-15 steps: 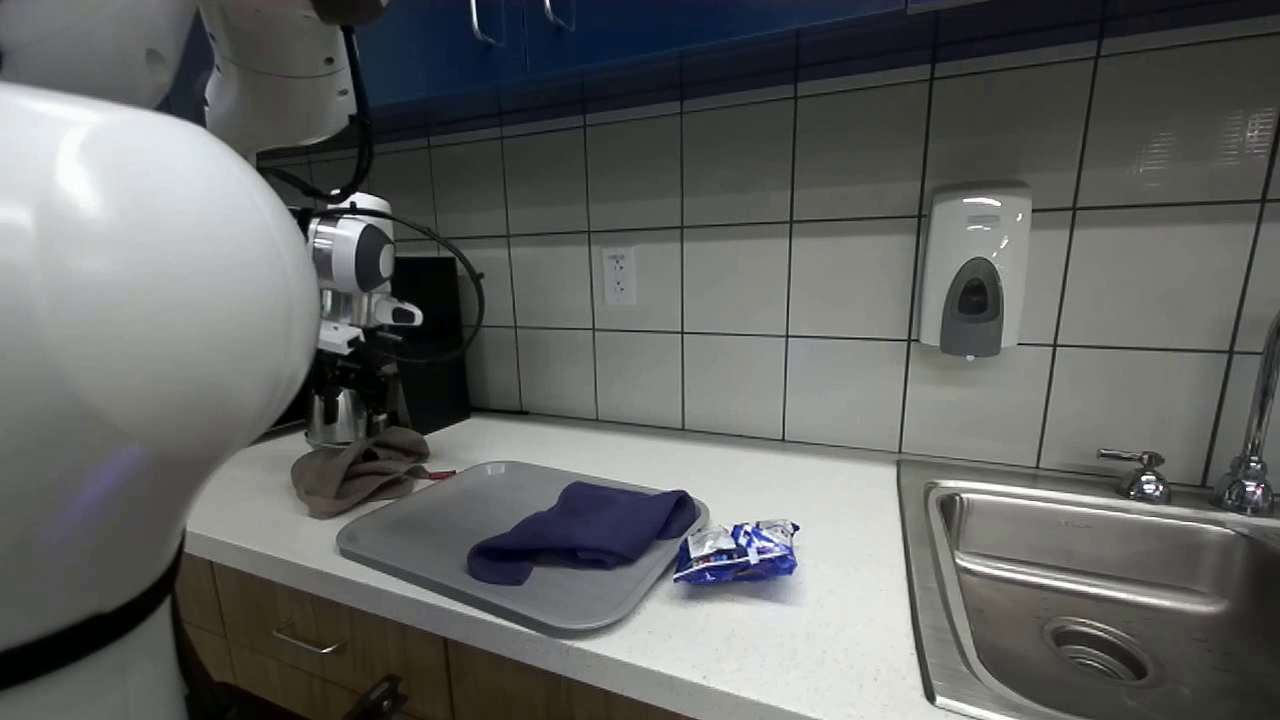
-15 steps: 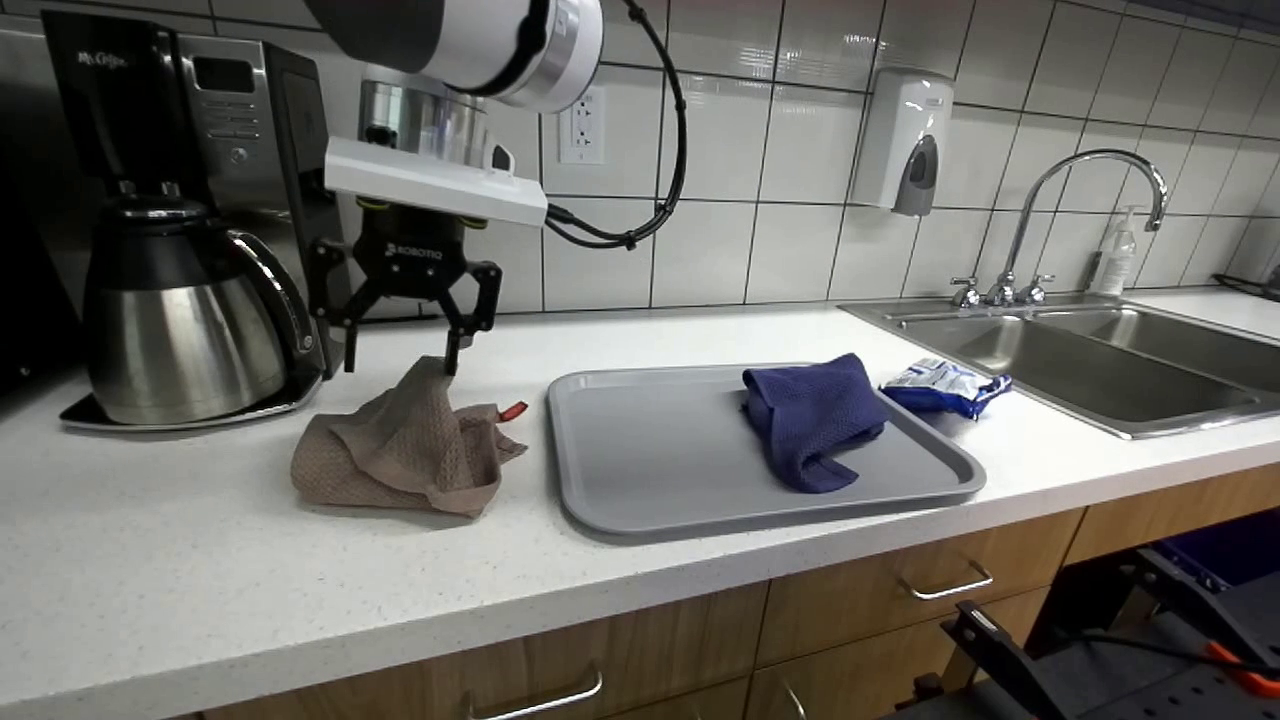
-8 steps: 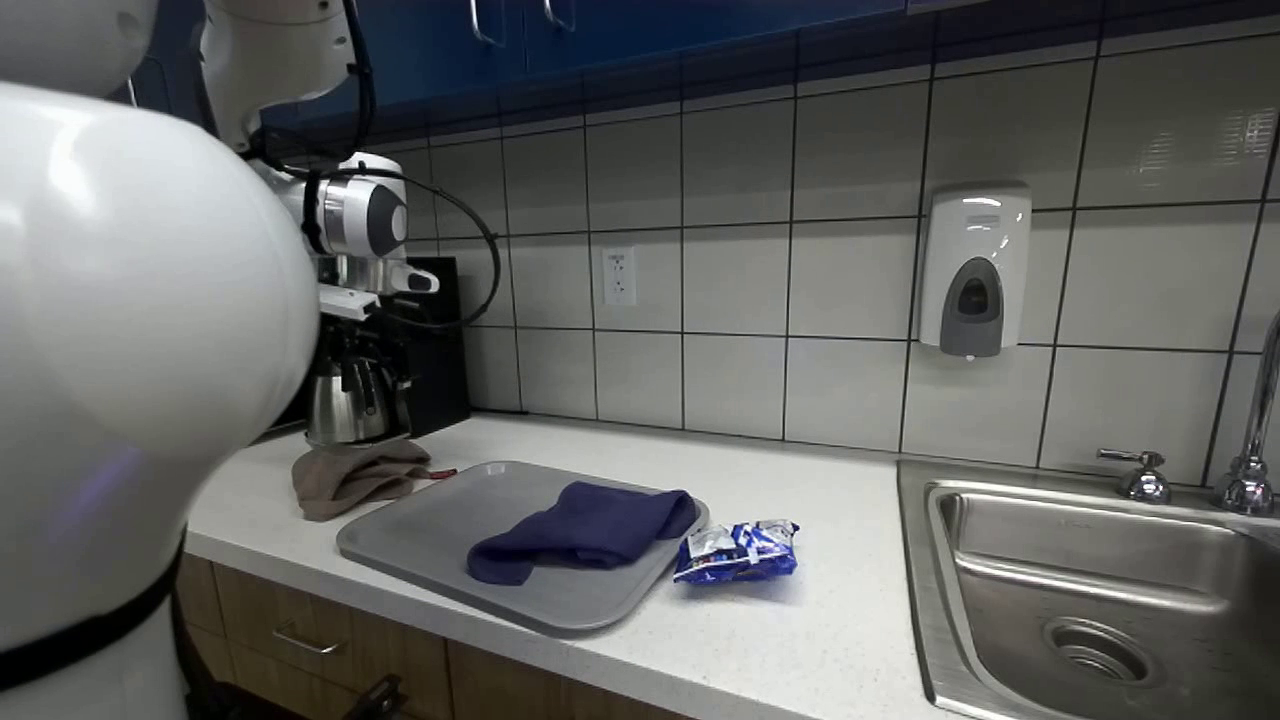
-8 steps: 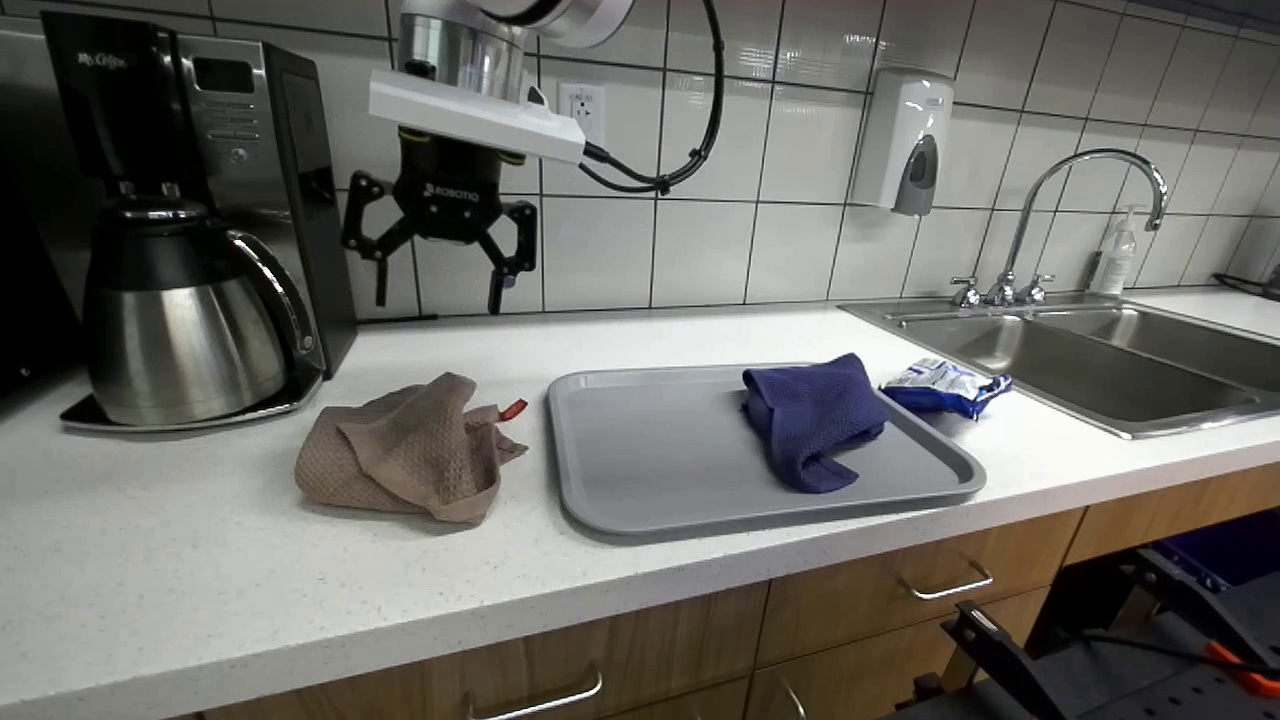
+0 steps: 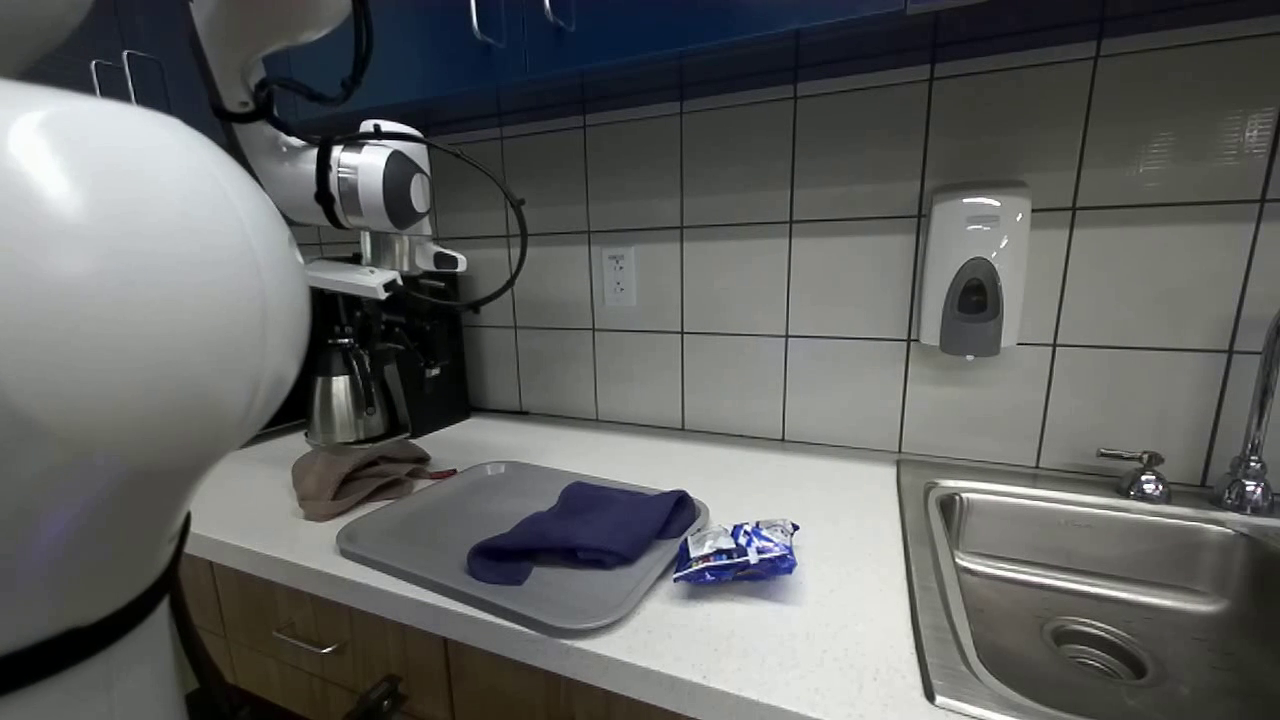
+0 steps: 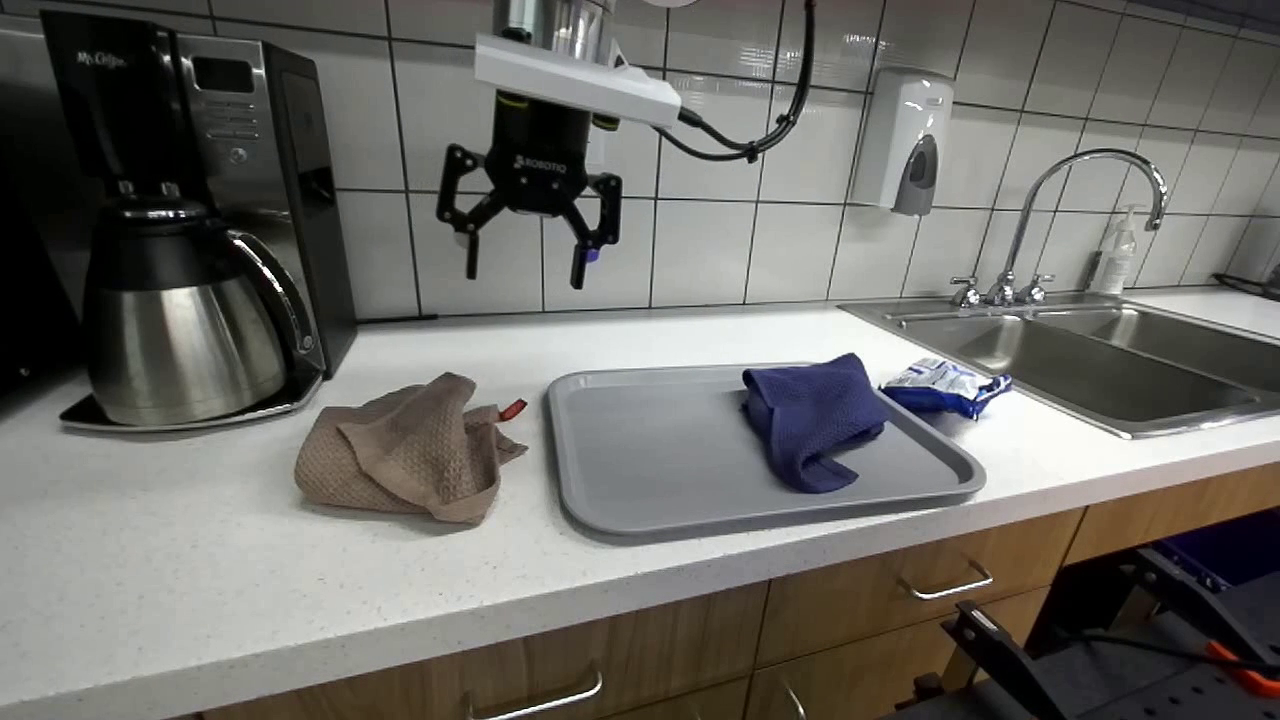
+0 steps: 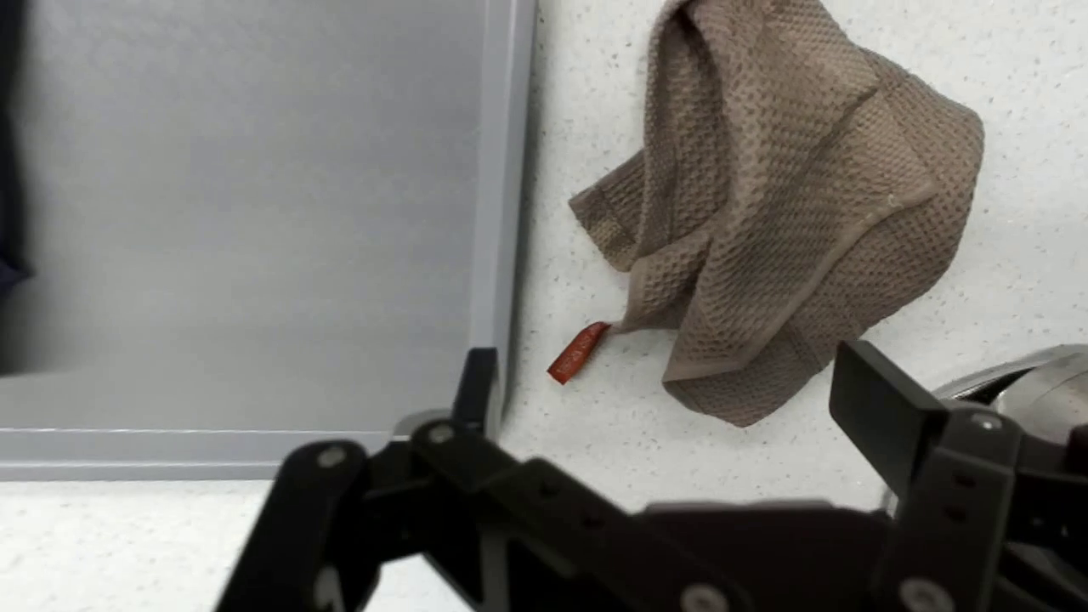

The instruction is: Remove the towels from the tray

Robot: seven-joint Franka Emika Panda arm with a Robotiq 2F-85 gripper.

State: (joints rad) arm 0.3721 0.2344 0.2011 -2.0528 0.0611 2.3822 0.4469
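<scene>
White tiles (image 6: 720,240) back the tabletop (image 6: 180,560). I have the end effector (image 6: 525,282) hanging above it, jaws spread wide with nothing between them. In an exterior view, the brown towel (image 6: 400,455) lies below and left of it, beside the tray (image 6: 660,450); the blue towel (image 6: 815,425) lies on the tray, below and right.

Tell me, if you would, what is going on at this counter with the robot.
A robot arm is at work on taking towels off a gray tray. Right now its gripper hangs open above the counter, holding nothing. The brown towel lies crumpled on the counter beside the tray, clear of it. The dark blue towel is still on the tray, so that one seems to be what is left to remove.
</scene>
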